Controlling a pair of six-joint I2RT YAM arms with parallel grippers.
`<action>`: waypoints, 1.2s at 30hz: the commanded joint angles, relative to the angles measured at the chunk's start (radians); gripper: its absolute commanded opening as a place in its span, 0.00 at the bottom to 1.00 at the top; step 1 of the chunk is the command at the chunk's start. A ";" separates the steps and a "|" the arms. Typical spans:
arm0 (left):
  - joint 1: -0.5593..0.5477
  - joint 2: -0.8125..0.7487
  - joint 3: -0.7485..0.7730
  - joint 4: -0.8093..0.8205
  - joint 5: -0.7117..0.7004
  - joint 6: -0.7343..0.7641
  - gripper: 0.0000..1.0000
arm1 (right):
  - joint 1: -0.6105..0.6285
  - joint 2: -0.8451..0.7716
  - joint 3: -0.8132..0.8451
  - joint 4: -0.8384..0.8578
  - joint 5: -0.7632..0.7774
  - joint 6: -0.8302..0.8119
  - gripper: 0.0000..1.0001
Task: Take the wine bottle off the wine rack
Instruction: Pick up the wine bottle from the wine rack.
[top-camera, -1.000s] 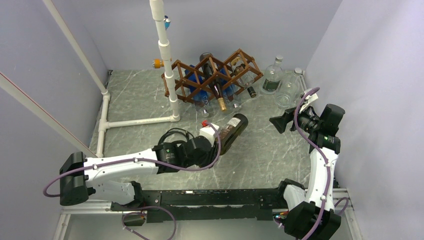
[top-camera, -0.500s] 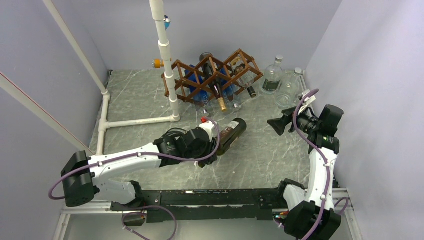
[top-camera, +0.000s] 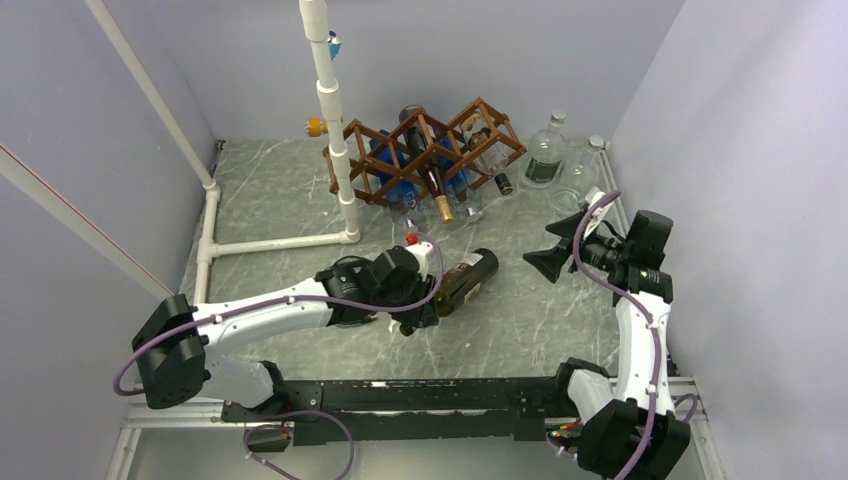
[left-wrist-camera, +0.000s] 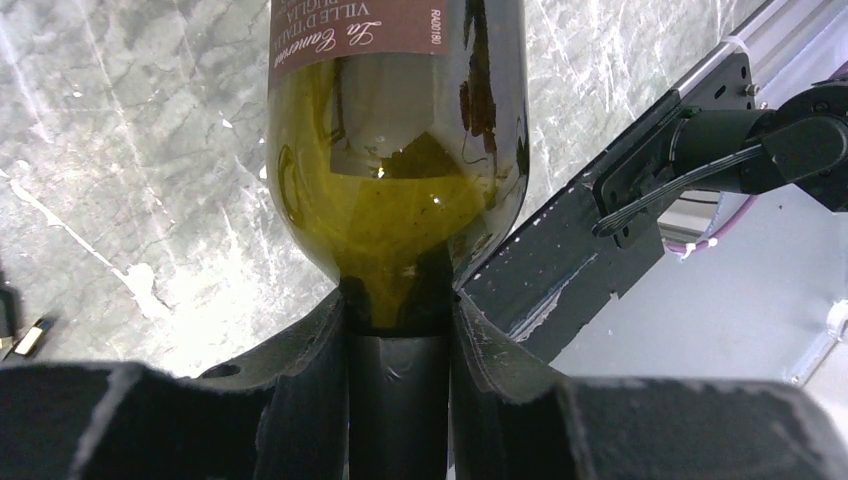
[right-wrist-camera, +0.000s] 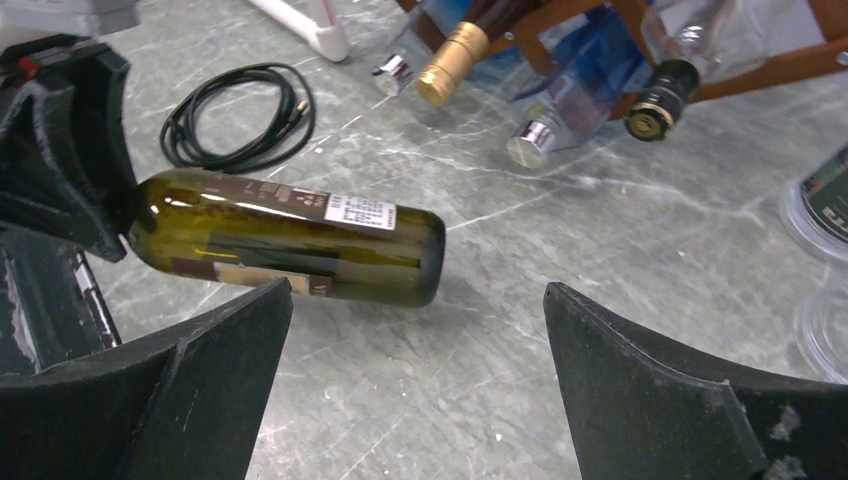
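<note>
Wine bottle lower; label "VILLE"

The wine bottle is dark green glass with a brown label. It is held tilted in the air. Its thin neck is pinched in the left claw, and its fat end points away from that claw. The wine rack is made of brown crossed wood. It stands well beyond the claw, with other bottles in it.
</note>
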 joint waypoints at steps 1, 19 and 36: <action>0.021 -0.002 0.052 0.183 0.093 -0.016 0.00 | 0.037 0.007 -0.002 -0.086 -0.087 -0.201 1.00; 0.040 0.131 0.089 0.258 0.251 -0.041 0.00 | 0.221 0.080 -0.034 -0.519 -0.053 -1.033 1.00; 0.040 0.252 0.169 0.286 0.362 -0.058 0.00 | 0.401 0.091 -0.107 -0.438 0.054 -1.086 1.00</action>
